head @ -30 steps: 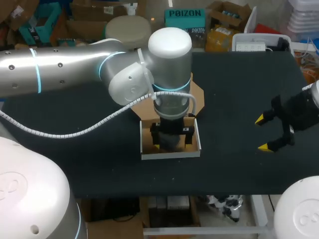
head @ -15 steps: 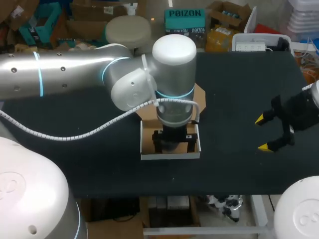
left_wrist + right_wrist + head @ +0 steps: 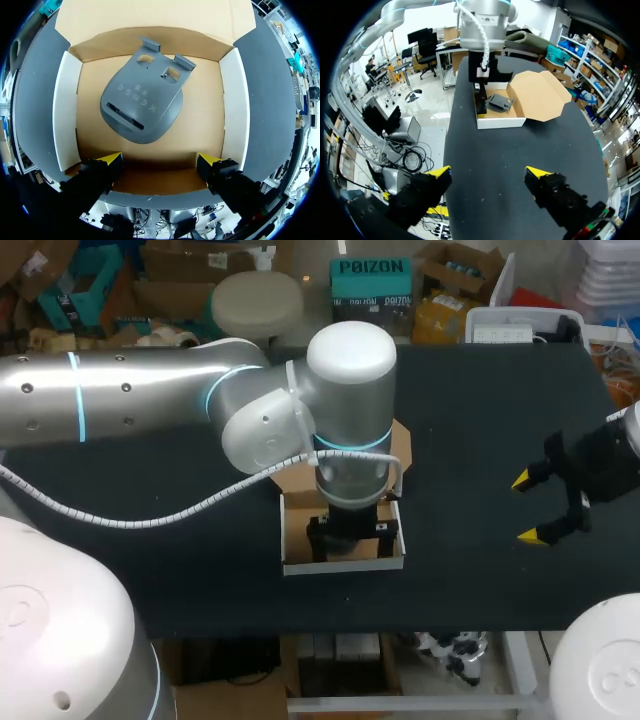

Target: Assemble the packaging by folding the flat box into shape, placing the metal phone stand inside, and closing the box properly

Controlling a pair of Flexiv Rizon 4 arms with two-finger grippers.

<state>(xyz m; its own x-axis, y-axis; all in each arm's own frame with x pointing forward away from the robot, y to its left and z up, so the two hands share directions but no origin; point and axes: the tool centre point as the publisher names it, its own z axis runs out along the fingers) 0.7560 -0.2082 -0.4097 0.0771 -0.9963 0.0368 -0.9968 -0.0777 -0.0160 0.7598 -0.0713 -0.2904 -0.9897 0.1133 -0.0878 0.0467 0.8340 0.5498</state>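
Note:
The cardboard box (image 3: 294, 540) stands folded on the black table with white walls and its brown lid (image 3: 402, 443) open at the back. The grey metal phone stand (image 3: 142, 100) lies flat on the box floor, also seen in the right wrist view as the phone stand (image 3: 500, 102). My left gripper (image 3: 160, 162) is open inside the box, its fingertips (image 3: 111, 160) by the near wall, the stand ahead of them and untouched. From above, my left gripper (image 3: 345, 530) is mostly hidden under its wrist. My right gripper (image 3: 530, 508) hangs open over bare table at the right, far from the box (image 3: 500, 120).
The lid (image 3: 540, 95) leans back open behind the box. The table's front edge (image 3: 340, 625) runs a short way in front of the box. A white bin (image 3: 500, 325) stands at the table's back right corner.
My left arm has shifted a little right and toward the front edge, and the box has slid slightly forward with it. The right arm has not moved.

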